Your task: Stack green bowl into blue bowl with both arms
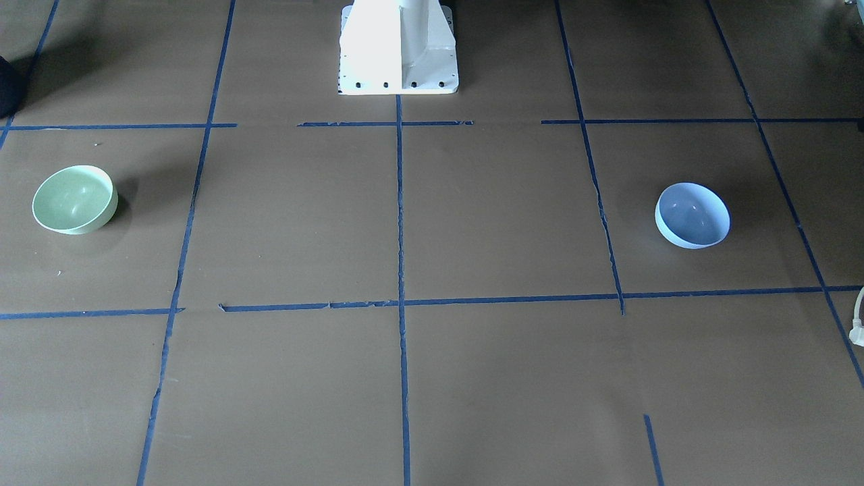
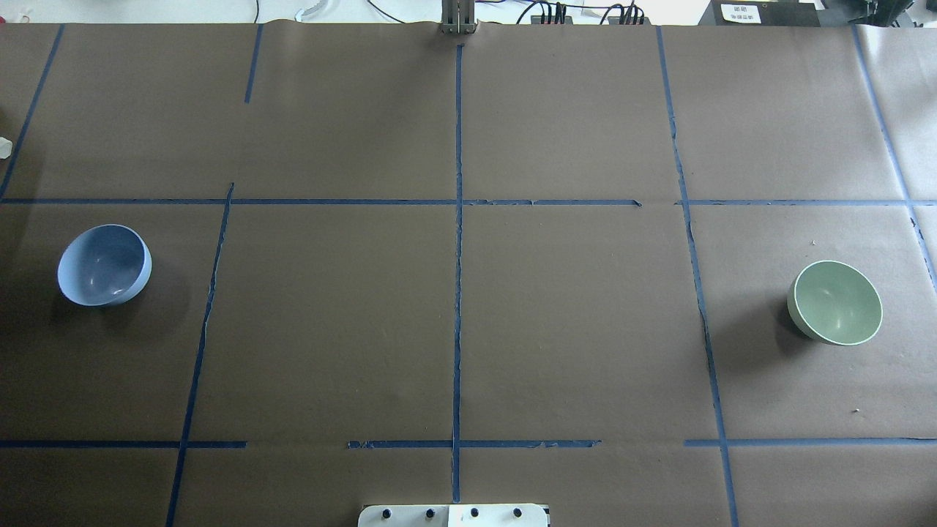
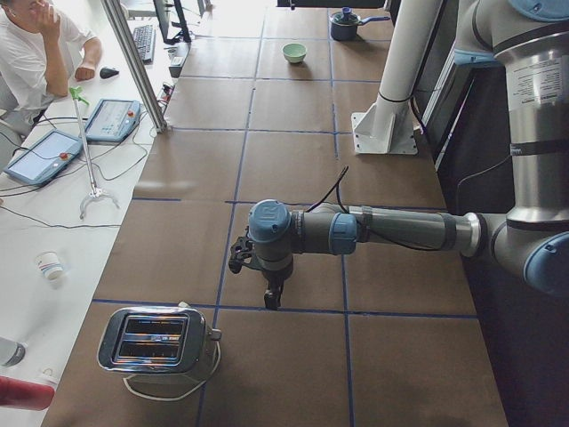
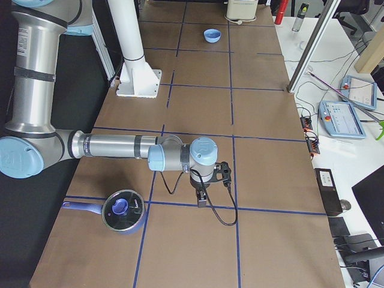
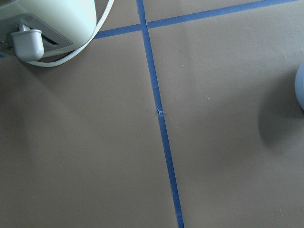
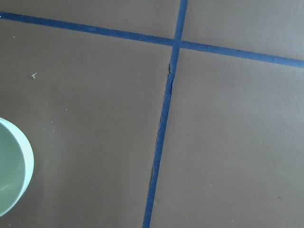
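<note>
The green bowl (image 1: 74,200) stands upright on the brown table, at the right in the overhead view (image 2: 834,302); its rim shows at the left edge of the right wrist view (image 6: 12,178). The blue bowl (image 1: 692,215) stands far apart from it, at the left in the overhead view (image 2: 105,265); its edge shows in the left wrist view (image 5: 300,88). The left gripper (image 3: 271,298) and right gripper (image 4: 203,201) hang over the table ends and show only in the side views. I cannot tell whether they are open or shut.
A chrome toaster (image 3: 156,342) with a white cord stands at the table's left end. A lidded blue pot (image 4: 123,211) sits at the right end. The white pedestal (image 1: 398,47) stands at the bottom middle in the overhead view. Blue tape lines grid the table.
</note>
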Available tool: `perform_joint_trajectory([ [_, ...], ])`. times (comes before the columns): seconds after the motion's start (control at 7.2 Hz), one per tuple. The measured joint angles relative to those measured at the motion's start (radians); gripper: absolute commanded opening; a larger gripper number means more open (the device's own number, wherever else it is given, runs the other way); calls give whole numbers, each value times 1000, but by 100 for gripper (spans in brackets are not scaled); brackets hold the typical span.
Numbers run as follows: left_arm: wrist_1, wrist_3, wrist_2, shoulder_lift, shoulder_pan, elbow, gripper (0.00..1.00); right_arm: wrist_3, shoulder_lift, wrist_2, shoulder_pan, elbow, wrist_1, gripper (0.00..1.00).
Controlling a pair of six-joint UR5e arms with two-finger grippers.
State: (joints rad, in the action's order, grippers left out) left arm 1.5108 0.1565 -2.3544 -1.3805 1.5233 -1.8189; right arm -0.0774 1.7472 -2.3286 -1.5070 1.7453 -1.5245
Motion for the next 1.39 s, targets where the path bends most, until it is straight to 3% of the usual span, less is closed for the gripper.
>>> perform_joint_trajectory([
  [0.42,7,5,3,-2,-2,2,100,0,-1,-5,1,1,2,100],
  [0.83,26,-2,160,-55,-4,4,100,-1,-12,-10,10,2,3,100],
  [0.97,42,-3,161,-80,-5,11,100,-1,-13,-14,13,2,3,100],
  [1.39,94,-102,4,-99,-32,28,100,4,-15,-21,43,2,3,100],
])
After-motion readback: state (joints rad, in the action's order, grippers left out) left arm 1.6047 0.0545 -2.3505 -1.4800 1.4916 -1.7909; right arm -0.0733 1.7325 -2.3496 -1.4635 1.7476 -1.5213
